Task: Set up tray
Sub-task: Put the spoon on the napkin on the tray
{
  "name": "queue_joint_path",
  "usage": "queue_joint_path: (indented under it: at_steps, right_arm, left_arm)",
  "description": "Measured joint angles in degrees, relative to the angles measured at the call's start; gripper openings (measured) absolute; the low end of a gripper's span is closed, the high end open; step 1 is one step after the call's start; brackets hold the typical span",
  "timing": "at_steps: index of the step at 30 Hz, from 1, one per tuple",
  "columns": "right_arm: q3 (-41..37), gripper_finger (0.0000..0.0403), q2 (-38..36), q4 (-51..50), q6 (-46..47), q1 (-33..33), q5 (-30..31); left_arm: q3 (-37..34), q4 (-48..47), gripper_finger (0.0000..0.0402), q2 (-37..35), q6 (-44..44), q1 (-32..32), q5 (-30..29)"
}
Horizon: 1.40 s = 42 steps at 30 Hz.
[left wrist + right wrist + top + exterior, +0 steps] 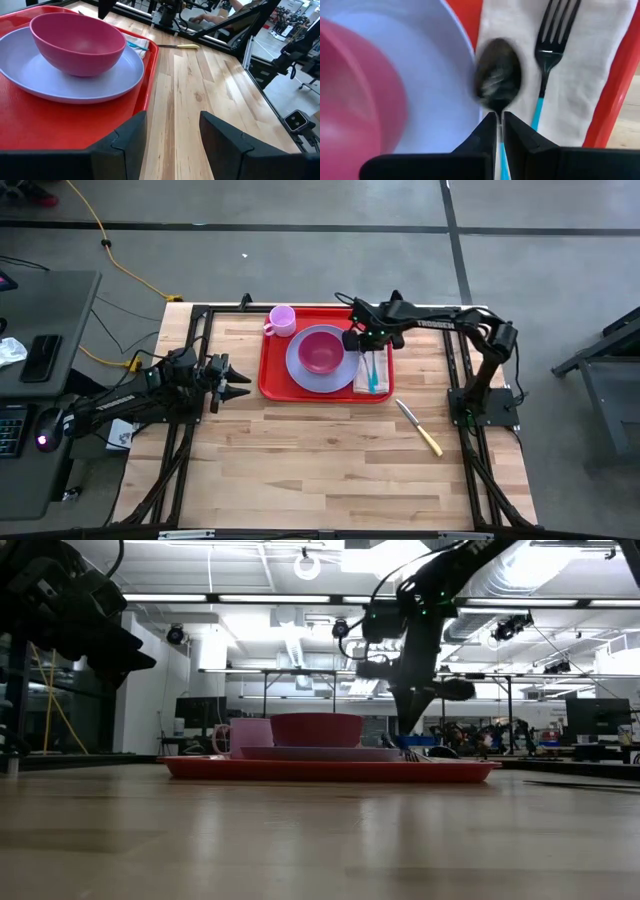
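The red tray (pixel 272 375) lies at the table's far middle. On it stand a lavender plate (pixel 298 368) with a pink bowl (pixel 320 350), a pink cup (pixel 282 320) at its far left corner, and a white napkin (pixel 590 75) bearing a black fork with a teal handle (pixel 555 35). My right gripper (pixel 500 117) points down over the napkin, shut on a spoon (pixel 497 72) next to the fork. My left gripper (pixel 172 135) waits open at the tray's left edge with nothing between its fingers. My right gripper pinches the spoon's thin handle (pixel 500 112), just behind its bowl, between its two fingertips. The fingers come from above, pointing steeply down. The spoon's dark bowl shows blurred over the napkin beside the plate's rim. Whether it rests on the napkin I cannot tell.
A knife with a yellow handle (pixel 418 427) lies on the bare wood right of the tray, toward the near side. Black frame rails run along the table's left and right edges. The near half of the table is bare wood.
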Motion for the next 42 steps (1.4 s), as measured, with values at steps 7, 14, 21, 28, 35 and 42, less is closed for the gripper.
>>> queue_joint_path:
  at_steps: [7,14,21,28,35,42]
  right_arm:
    - [0.00,0.0012,1.37,0.09,0.05,-1.01,-0.04]
    - [0.00,0.0012,1.04,-0.45,-0.34,-1.37,-0.79]
    - [-0.06,0.0012,1.02,-5.57,-0.52,0.87,-1.16]
    - [-2.75,0.0016,0.99,-1.50,-2.32,2.35,0.39]
    - [-6.39,0.0057,0.97,2.50,-2.51,2.85,-0.02]
    - [-6.56,0.0086,0.97,4.57,-4.51,2.83,1.22]
  left_arm:
    - [0.00,0.02,0.0211,0.00,0.00,0.00,0.00]
    - [0.00,0.02,0.0211,0.00,0.00,-0.02,0.02]
    - [0.00,0.04,0.0211,0.00,0.00,0.00,0.02]
    - [0.00,0.04,0.0211,0.00,0.00,0.00,0.02]
    - [0.00,0.04,0.0211,0.00,-0.20,0.00,0.07]
    - [0.00,0.04,0.0211,0.01,-0.25,-0.01,0.17]
